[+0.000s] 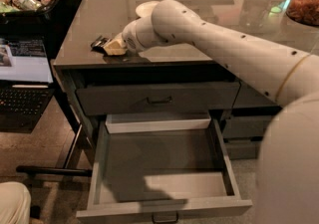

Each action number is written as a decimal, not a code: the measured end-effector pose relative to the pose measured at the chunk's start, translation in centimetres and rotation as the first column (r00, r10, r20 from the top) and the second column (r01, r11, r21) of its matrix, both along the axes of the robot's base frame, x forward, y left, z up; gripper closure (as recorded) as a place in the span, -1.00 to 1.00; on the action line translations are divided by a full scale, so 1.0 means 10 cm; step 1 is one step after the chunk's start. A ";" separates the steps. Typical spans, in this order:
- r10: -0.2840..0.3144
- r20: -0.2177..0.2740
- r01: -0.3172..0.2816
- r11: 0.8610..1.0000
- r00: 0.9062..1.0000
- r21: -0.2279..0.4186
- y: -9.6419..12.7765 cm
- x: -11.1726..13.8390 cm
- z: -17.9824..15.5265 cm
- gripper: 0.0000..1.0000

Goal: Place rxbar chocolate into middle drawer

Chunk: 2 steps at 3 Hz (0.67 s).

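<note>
Black-wrapped rxbar chocolate [99, 43] lies near the edge of the surface [104, 14], the claw [113, 46] seemingly on it, apparently gripping it; the middle drawer [159, 156] stands open below, ready to receive.

Single view, set high on the robot's own side, looking down and forward along the arm [224, 44]. Close range: counter [99, 14] across the top, open middle drawer [159, 156] below, gripper [110, 45] at the counter's near-left edge.

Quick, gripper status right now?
Gripper: at the rxbar chocolate on the countertop; closed, apparently holding it.
</note>
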State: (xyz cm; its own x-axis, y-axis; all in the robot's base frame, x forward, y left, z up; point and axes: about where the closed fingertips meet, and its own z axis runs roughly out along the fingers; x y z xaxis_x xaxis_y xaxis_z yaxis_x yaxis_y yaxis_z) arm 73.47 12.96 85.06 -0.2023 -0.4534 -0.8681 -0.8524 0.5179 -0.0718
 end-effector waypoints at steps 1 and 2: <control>0.003 0.023 -0.003 1.000 1.000 0.000 -0.30 -0.25 0.20 1.00; 0.042 0.027 -0.043 0.999 0.999 0.006 -0.63 -0.59 0.37 1.00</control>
State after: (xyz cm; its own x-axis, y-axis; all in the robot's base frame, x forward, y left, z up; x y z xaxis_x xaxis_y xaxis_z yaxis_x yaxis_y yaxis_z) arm 67.61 6.66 88.80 -0.1594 -0.4551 -0.8760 -0.8715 0.4817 -0.0917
